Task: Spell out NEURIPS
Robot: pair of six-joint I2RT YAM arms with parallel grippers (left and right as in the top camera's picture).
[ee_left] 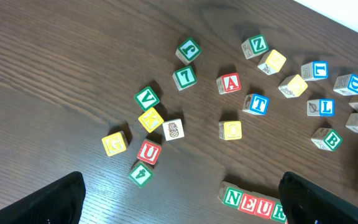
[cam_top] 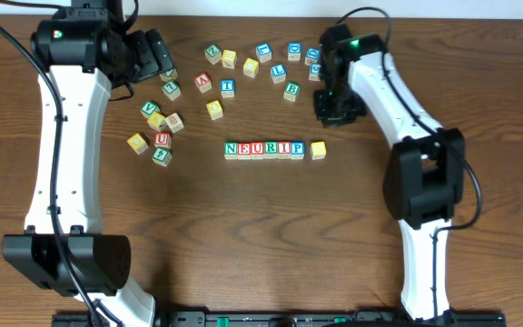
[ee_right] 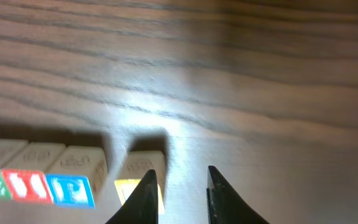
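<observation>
A row of wooden letter cubes (cam_top: pixel 264 149) reading N, E, U, R, I, P lies mid-table, its long axis running left to right. A yellow-topped cube (cam_top: pixel 319 150) sits just beside the P, a small gap between. The right gripper (ee_right: pixel 179 190) is narrowly parted and empty, near the row's end. The left gripper (cam_top: pixel 163 59) gapes wide and is empty.

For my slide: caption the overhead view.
Cubes spell NEURIP; a yellow cube sits just off the row's end.

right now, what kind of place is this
Probably a robot lab bench: a left arm and right arm at a wooden table, loose alphabet cubes and a row spelling NEURIP.
</observation>
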